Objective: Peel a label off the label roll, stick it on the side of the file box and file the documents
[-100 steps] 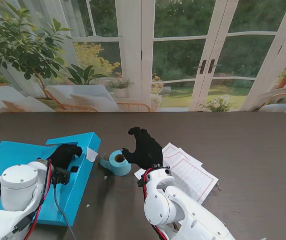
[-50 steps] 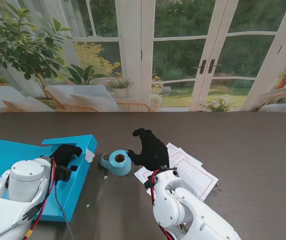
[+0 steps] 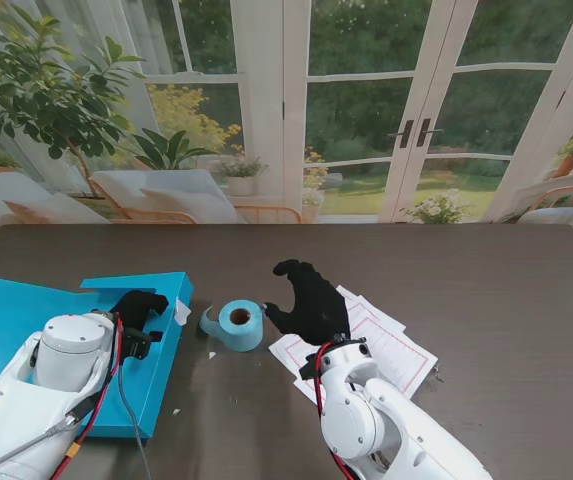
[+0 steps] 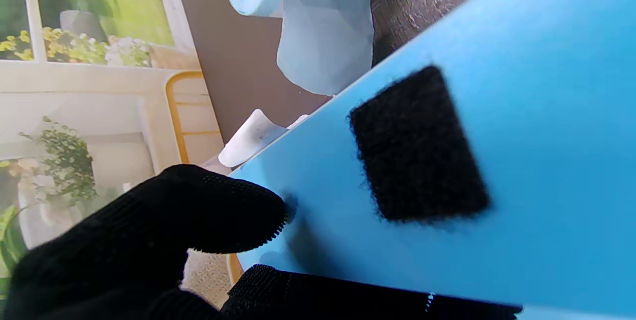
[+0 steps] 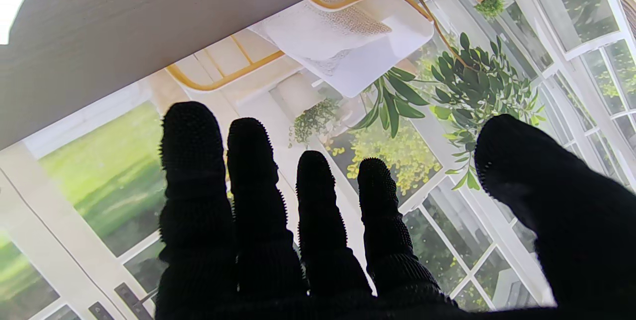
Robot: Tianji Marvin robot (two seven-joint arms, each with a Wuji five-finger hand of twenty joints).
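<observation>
Since a second ago the right hand (image 3: 311, 300) in its black glove has drawn back from the light-blue label roll (image 3: 238, 325) toward the right, but its thumb tip is still at the roll's right edge. The flat bright-blue plastic file box (image 3: 26, 310) has slid leftward, its far right corner now closer to the left edge of the stand's view. The left hand (image 3: 138, 310) still rests on the box near its right edge; the wrist view shows one fingertip (image 4: 233, 210) pressing the blue surface beside a black square fastening patch (image 4: 417, 146), but whether it pinches the panel I cannot tell. The right hand is released, four fingers (image 5: 194, 161) straight and thumb spread, grasping nothing.

One label roll stands on end between the box and the papers. One small white label (image 3: 182, 312) sticks at the box's right edge. One loose stack of white red-lined documents (image 3: 386, 345) lies right of the roll, partly under the right hand.
</observation>
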